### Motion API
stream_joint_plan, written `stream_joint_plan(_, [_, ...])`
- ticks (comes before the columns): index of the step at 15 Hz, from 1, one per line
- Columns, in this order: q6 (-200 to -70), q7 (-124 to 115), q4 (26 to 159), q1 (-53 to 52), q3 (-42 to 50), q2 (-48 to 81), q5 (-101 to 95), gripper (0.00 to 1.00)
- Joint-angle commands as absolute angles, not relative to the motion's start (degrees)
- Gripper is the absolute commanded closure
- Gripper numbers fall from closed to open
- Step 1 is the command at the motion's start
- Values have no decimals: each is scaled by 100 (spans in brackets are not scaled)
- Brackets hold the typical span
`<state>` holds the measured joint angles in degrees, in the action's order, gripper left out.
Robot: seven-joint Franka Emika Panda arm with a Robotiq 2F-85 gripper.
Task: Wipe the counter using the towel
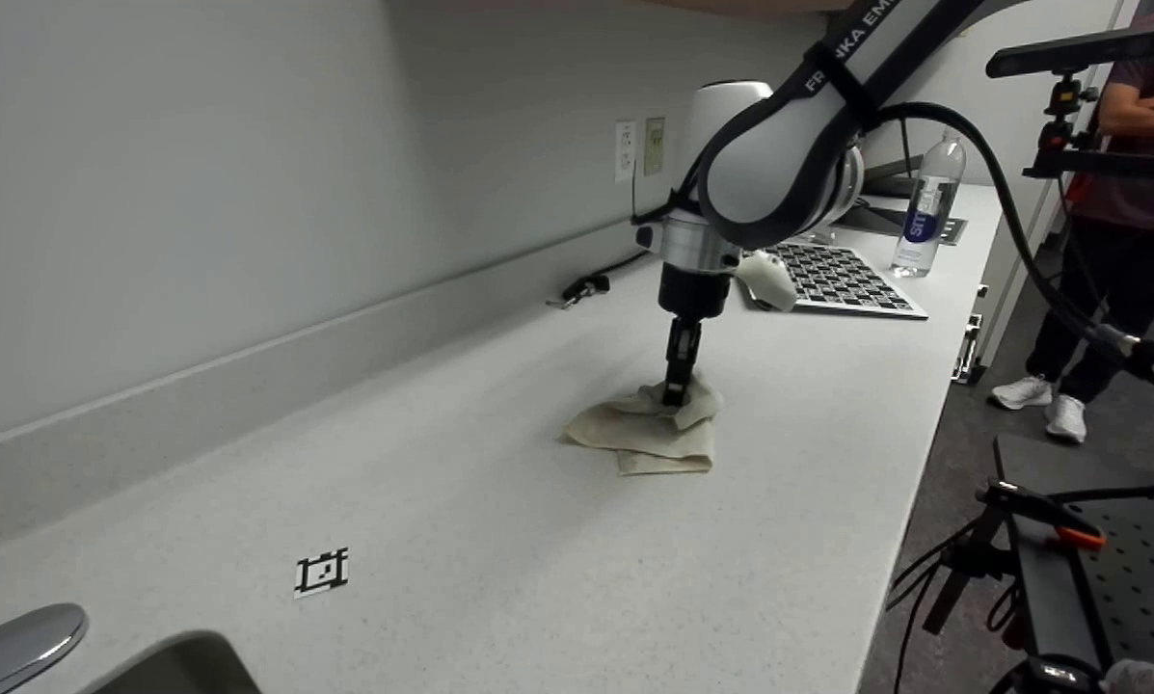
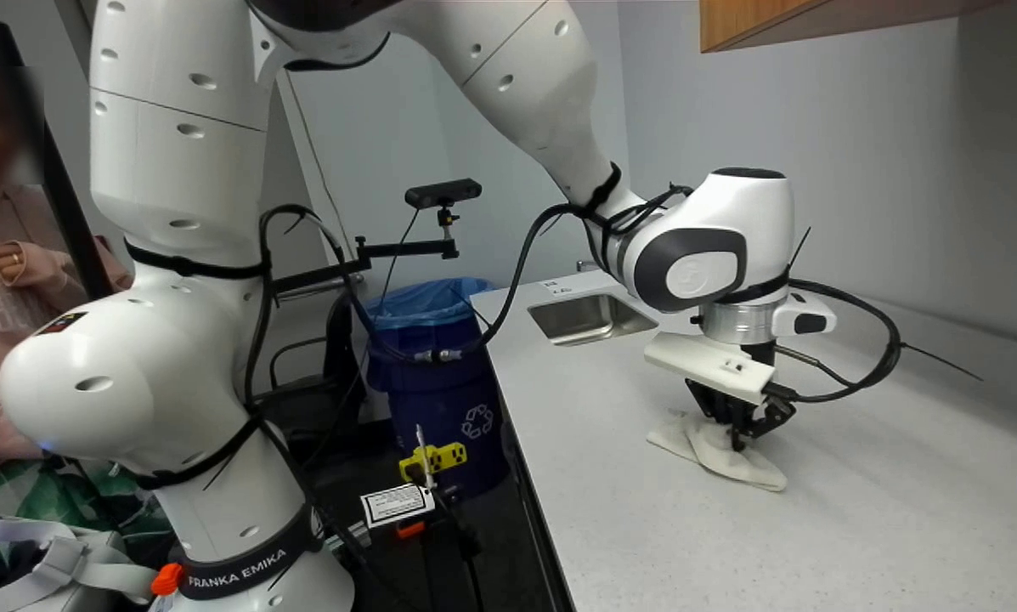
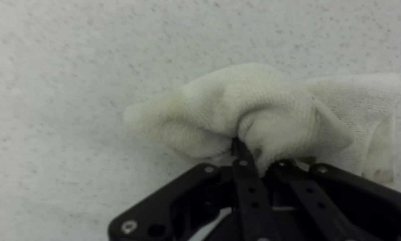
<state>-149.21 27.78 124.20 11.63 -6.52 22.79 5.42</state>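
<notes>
The cream towel [image 1: 639, 434] lies crumpled and folded on the speckled white counter [image 1: 480, 588]. It also shows in an exterior view [image 2: 733, 459] and in the wrist view [image 3: 254, 93]. My gripper [image 1: 676, 393] points down and is shut on a bunched fold of the towel. It appears low over the counter in an exterior view [image 2: 737, 435]. In the wrist view the gripper [image 3: 255, 155] has cloth between its fingers, and part of the fingertips is hidden by the cloth. The towel's loose parts spread flat on the counter around the fingers.
A checkered board [image 1: 842, 280] and a plastic bottle [image 1: 928, 207] stand on the counter behind the gripper. A small black item [image 1: 586, 287] lies near the wall. A printed marker [image 1: 322, 572] and a sink [image 2: 591, 318] are at the counter's opposite end.
</notes>
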Motion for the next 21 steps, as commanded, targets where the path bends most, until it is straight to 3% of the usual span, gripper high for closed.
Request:
stream_joint_plan(1, [-15279, 2742, 13036, 1291, -395, 1742, 574, 98])
stream_joint_plan(8, [-15165, 2738, 12965, 1026, -446, 2078, 438, 98])
stream_joint_plan(21, [-14751, 3231, 12604, 671, -1419, 2572, 693, 98])
